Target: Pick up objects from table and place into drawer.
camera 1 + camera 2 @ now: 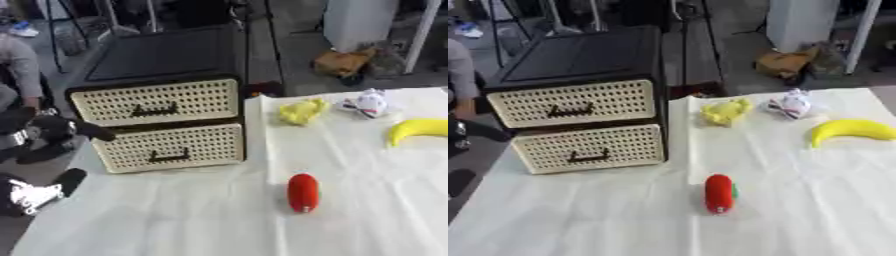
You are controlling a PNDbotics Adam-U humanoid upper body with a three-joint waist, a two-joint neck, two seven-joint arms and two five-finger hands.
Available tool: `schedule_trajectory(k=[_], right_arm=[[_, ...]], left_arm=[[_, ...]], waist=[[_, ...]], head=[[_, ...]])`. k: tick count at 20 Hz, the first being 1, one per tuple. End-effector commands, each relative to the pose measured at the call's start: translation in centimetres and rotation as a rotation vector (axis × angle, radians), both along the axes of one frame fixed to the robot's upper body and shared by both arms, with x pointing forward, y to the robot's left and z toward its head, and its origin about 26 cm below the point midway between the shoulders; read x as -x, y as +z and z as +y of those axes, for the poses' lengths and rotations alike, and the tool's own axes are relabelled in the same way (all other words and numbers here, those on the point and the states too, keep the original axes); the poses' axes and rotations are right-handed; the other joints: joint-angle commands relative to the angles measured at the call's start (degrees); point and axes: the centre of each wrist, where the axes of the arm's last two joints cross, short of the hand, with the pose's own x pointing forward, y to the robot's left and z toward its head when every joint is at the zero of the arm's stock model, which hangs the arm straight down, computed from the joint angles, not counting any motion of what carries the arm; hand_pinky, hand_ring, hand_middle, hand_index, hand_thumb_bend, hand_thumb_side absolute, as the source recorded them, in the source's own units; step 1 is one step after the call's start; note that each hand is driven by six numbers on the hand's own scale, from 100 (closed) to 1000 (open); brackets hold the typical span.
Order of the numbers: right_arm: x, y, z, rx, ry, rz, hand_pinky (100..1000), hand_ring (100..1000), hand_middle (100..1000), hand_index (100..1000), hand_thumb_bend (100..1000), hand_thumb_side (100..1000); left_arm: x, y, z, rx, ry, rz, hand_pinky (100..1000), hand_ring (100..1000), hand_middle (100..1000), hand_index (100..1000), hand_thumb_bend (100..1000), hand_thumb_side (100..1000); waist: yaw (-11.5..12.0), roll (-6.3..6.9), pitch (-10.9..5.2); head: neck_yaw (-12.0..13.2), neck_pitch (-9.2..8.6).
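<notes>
Black two-drawer cabinet [162,107] with cream perforated fronts stands at 10 o'clock on the white-covered table [175,220], both drawers closed. Red oblong soft toy [304,192] lies near centre, toward 5 o'clock. Yellow crumpled soft object [302,111] at 1 o'clock; white-and-red small plush [369,103] beside it; yellow banana [418,129] at 3 o'clock. Black robot left hand [48,132] shows at 9 o'clock, off the table edge; fingers unclear.

black cabinet [166,52] with cream perforated drawers [157,101], my black hand [57,131], red toy [304,192], yellow banana [420,129].
</notes>
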Motion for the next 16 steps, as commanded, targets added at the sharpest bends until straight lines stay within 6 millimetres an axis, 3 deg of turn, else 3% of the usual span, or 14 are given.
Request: schedule_trajectory(k=[1,16], right_arm=[[0.4,1.2,0.1,0.028,0.01,-0.031,635,787,748,872,100,1000],[0.3,1.7,0.5,0.014,0.033,-0.04,635,789,745,870,100,1000]], left_arm=[[-0.8,0.4,0.5,-0.011,0.001,0.022,100,100,100,921,100,582],[-4.3,-0.5,0.2,0.031,0.003,0.239,100,100,100,912,100,581]], waist=[[-0.17,-0.06,-0.68],[-1.84,0.5,0.45]], head=[[0.39,-0.78],[1.1,-1.59]])
